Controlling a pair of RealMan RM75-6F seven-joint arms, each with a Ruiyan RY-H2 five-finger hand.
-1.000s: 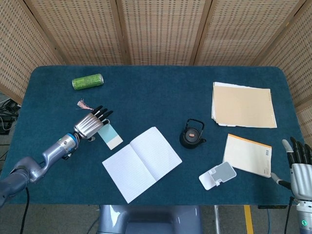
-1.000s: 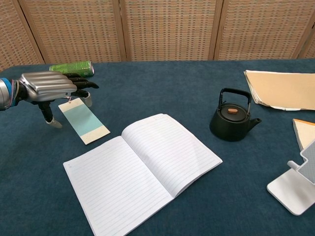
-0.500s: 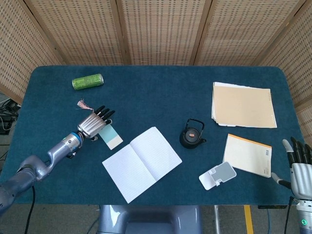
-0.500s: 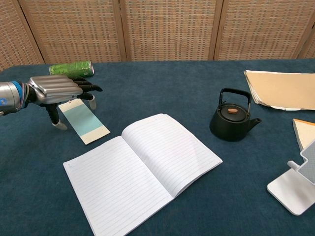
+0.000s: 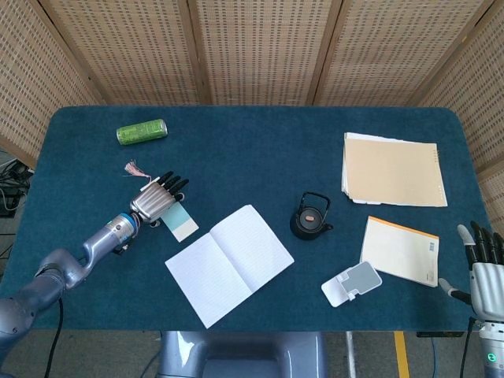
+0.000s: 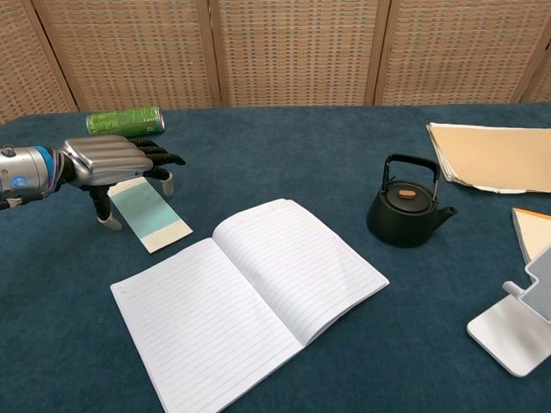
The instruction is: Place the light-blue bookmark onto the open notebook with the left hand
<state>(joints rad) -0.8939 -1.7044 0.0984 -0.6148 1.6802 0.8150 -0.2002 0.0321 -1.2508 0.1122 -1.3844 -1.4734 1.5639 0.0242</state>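
The light-blue bookmark [image 5: 180,223] [image 6: 154,216] lies flat on the blue cloth, just left of the open notebook [image 5: 228,264] [image 6: 245,297]. My left hand [image 5: 157,201] [image 6: 115,161] hovers palm-down over the bookmark's far end and hides that end. Its fingers are stretched forward and its thumb tip touches the cloth left of the bookmark. It holds nothing. At the table's near right edge my right hand [image 5: 483,268] is level, pointing forward, with its fingers apart and empty; the chest view does not show it.
A green can [image 5: 142,131] [image 6: 125,120] lies at the far left, a pink tassel [image 5: 135,168] beside the left hand. A black teapot [image 5: 311,216] [image 6: 407,213] stands right of the notebook. Beige folders [image 5: 391,170], a notepad [image 5: 400,250] and a white stand [image 5: 351,283] fill the right.
My left hand has slid a little to the right and nearer, now covering more of the bookmark's far end. The bookmark, the notebook and the right hand have not moved.
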